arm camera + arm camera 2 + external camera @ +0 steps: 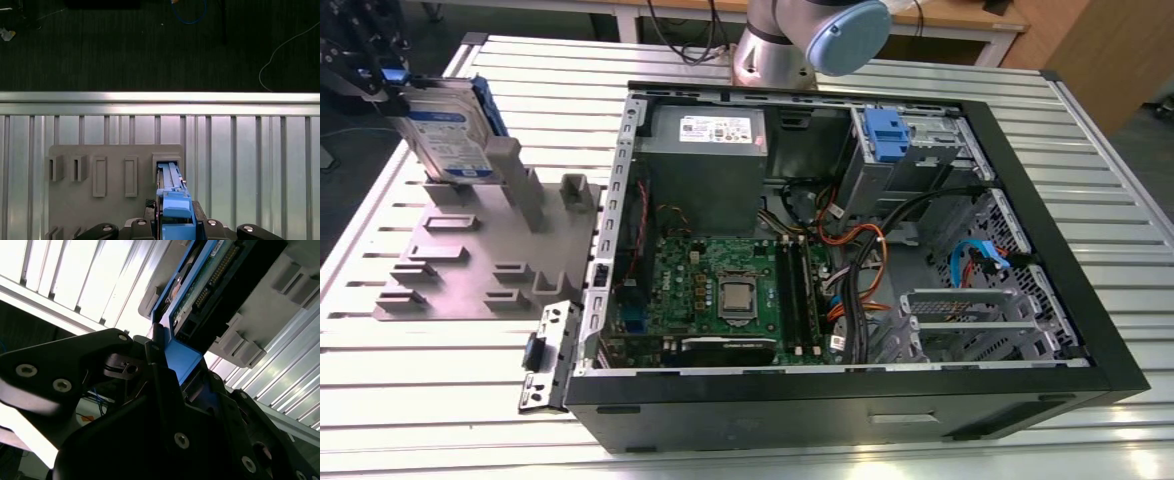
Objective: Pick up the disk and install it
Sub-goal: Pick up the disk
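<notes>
Exterior view: gripper [360, 72] sits at the far upper corner on the exterior view's left, half cut off by the picture edge, so its shape is hard to read there. It grips the disk [443, 128], which stands upright on edge over the back slot of a grey slotted rack [460, 265] on the ribbed metal table [440, 400]. The disk's lower edge is hidden behind a rack post; cannot tell whether it rests in the slot or hangs just clear. In the first wrist view the disk shows edge-on, blue carrier frame nearest the camera, far end at the slot mouth, dark gripper parts close on both sides. In the second wrist view one finger [159, 367] presses the blue frame; the opposite side is hidden by the gripper body. Jaws read as closed onto the disk. Well apart, toward the exterior view's right, lies an open computer case [1065, 250]: grey metal box [707, 165], blue clip [886, 136] in a bay, motherboard [720, 290], tangled cables [861, 270]. Arm [801, 40] rises behind the case, cut off above.
</notes>
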